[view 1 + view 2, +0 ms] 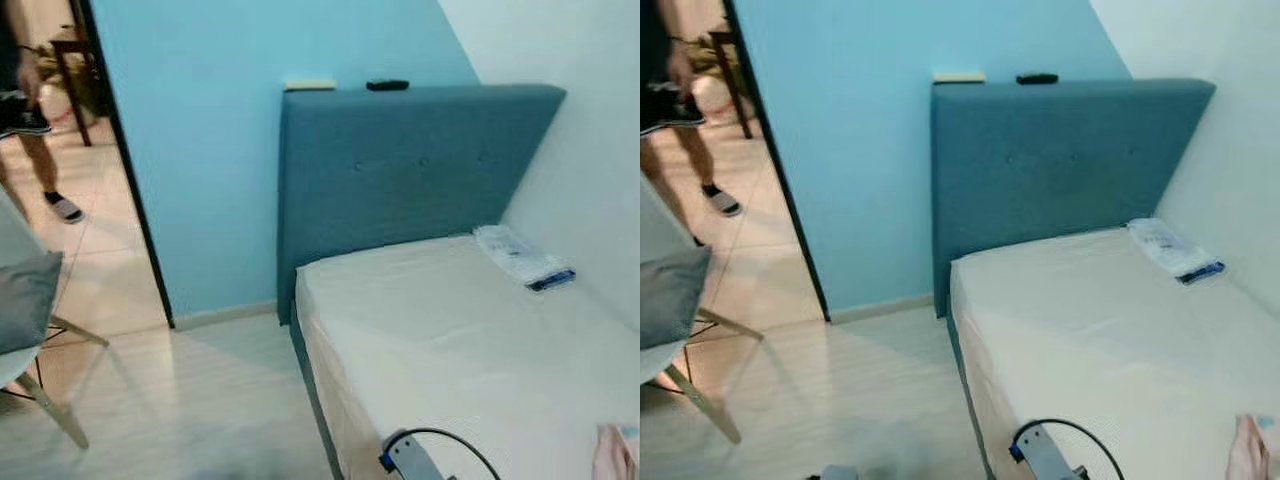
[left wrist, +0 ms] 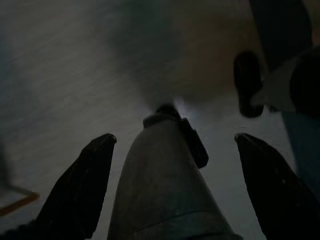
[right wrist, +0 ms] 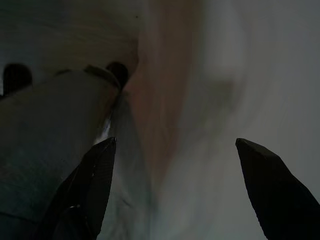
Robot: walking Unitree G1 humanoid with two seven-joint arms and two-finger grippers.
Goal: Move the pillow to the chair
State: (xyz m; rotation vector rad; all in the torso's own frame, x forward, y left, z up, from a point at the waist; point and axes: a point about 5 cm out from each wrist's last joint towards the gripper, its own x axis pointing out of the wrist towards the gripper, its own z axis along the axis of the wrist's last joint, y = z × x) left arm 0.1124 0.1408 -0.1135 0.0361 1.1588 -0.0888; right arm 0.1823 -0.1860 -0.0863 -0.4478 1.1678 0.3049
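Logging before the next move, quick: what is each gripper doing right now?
Left gripper: jaws open, holding nothing, hanging over the floor.
Right gripper: jaws open, holding nothing.

Headboard (image 1: 400,170) blue-grey woven cloth, button-tufted, matt. Mattress (image 1: 470,340) covered in smooth cream fabric. Grey pillow (image 1: 25,295) soft matt cloth, on chair (image 1: 60,410) with pale wood-look legs. Floor (image 1: 200,400) light wood-grain planks, slight sheen. Packet (image 1: 522,257) clear glossy plastic. Wall (image 1: 200,150) matt blue paint.
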